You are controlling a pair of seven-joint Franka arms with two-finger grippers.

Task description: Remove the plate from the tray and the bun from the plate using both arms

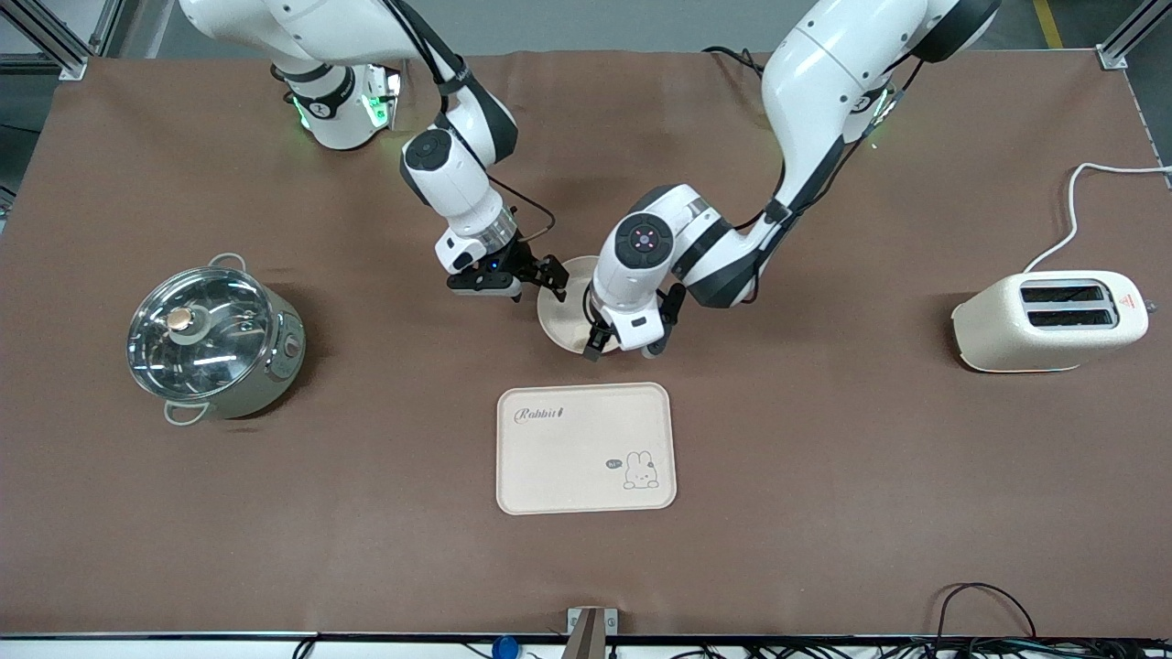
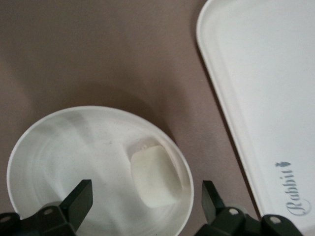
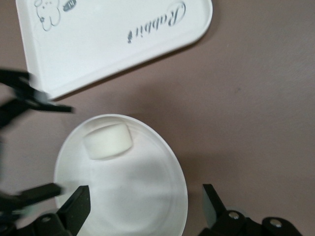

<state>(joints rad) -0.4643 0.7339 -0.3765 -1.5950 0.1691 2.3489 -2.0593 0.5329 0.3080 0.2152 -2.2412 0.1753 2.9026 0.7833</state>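
Observation:
The round cream-white plate [image 1: 560, 318] lies on the brown table, just farther from the front camera than the tray. The small pale bun [image 2: 155, 175] lies in the plate near its rim; it also shows in the right wrist view [image 3: 108, 140]. In the front view the left arm's hand hides the bun. My left gripper [image 1: 624, 348] is open over the plate's tray-side edge [image 2: 146, 192], one finger over the plate and one outside its rim. My right gripper [image 1: 552, 279] is open over the plate's edge toward the right arm [image 3: 145, 194], straddling the rim.
A rectangular cream tray [image 1: 586, 448] with a rabbit drawing lies nearer the front camera than the plate. A steel pot [image 1: 215, 343] with a glass lid stands toward the right arm's end. A cream toaster [image 1: 1053, 320] with its cord stands toward the left arm's end.

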